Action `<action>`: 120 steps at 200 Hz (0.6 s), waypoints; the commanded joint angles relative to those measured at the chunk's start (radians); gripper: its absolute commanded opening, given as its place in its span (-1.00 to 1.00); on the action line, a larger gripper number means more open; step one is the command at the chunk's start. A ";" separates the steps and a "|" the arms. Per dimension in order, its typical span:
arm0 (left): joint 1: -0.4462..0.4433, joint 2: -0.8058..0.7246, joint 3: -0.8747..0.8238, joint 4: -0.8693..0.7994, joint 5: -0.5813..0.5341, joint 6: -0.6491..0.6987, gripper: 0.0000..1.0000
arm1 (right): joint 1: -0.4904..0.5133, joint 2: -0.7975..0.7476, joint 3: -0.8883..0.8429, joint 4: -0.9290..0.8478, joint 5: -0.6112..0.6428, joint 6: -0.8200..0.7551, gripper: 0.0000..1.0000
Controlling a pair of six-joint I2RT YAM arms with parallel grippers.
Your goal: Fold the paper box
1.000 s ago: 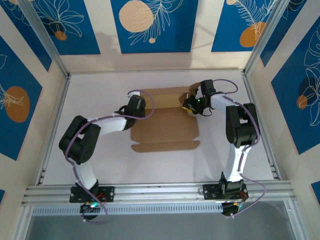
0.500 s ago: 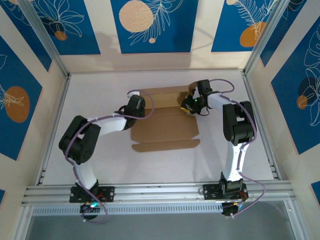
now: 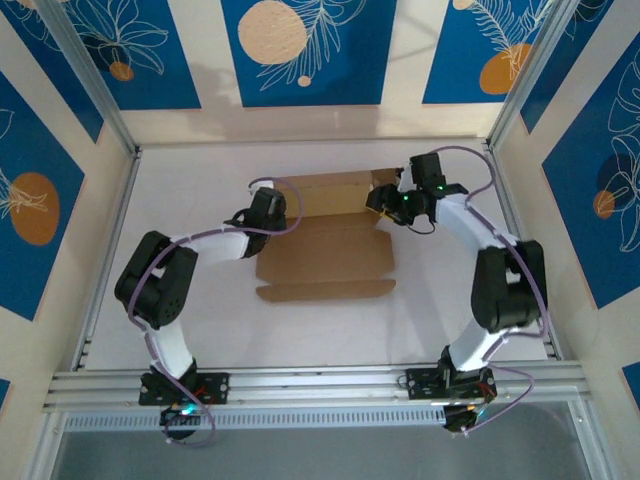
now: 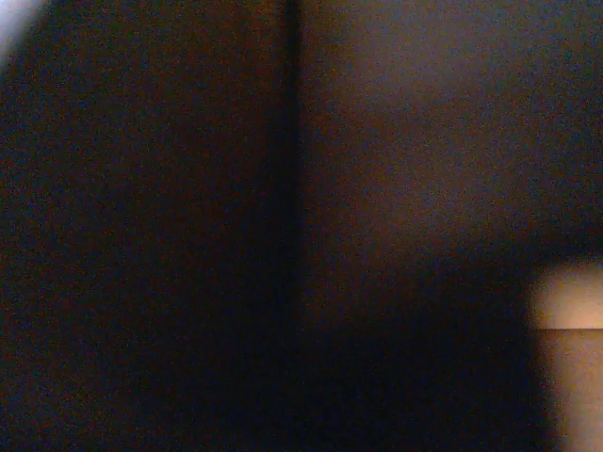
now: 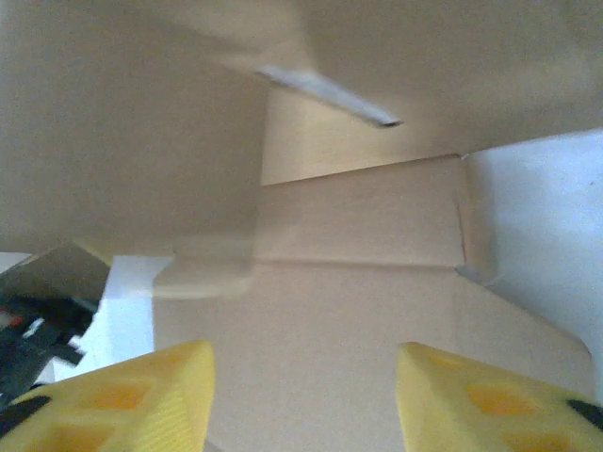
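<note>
The paper box (image 3: pixel 325 250) lies partly unfolded on the white table, plain brown, with its rear panel raised and a long flap flat at the front. My left gripper (image 3: pixel 272 208) is shut and rests against the box's left rear edge; whether it pinches cardboard is hidden. Dark brown cardboard (image 4: pixel 396 141) sits right up against the left wrist camera. My right gripper (image 3: pixel 380 203) is at the box's right rear corner. In the right wrist view its yellow fingertips (image 5: pixel 141 400) stand well apart over creased cardboard (image 5: pixel 358 226), with nothing between them; the gripper (image 5: pixel 303 400) is open.
The white table (image 3: pixel 200 190) is fenced by an aluminium frame, with posts at the back corners and a rail (image 3: pixel 320 385) along the near edge. Blue patterned wall panels (image 3: pixel 300 50) close in the back and sides.
My right gripper's jaws have widened and its arm has swung out to the right, wrist now nearer the back. The box has slid slightly left. The left arm has barely moved.
</note>
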 commanded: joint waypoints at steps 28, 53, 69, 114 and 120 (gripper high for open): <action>0.024 0.004 -0.002 -0.120 0.045 0.014 -1.00 | -0.038 -0.284 -0.033 0.049 0.150 0.026 -0.07; 0.025 0.004 -0.007 -0.102 0.060 0.028 -1.00 | -0.112 -0.196 0.065 -0.035 0.297 0.063 -0.10; 0.025 0.007 -0.002 -0.103 0.067 0.045 -1.00 | -0.162 -0.098 0.149 -0.096 0.335 0.077 -0.11; 0.022 -0.014 -0.004 -0.086 0.058 0.167 -1.00 | -0.244 0.109 0.290 -0.133 0.386 0.016 -0.12; 0.021 -0.018 -0.006 -0.079 0.053 0.183 -1.00 | -0.260 0.125 0.291 -0.124 0.366 0.010 -0.13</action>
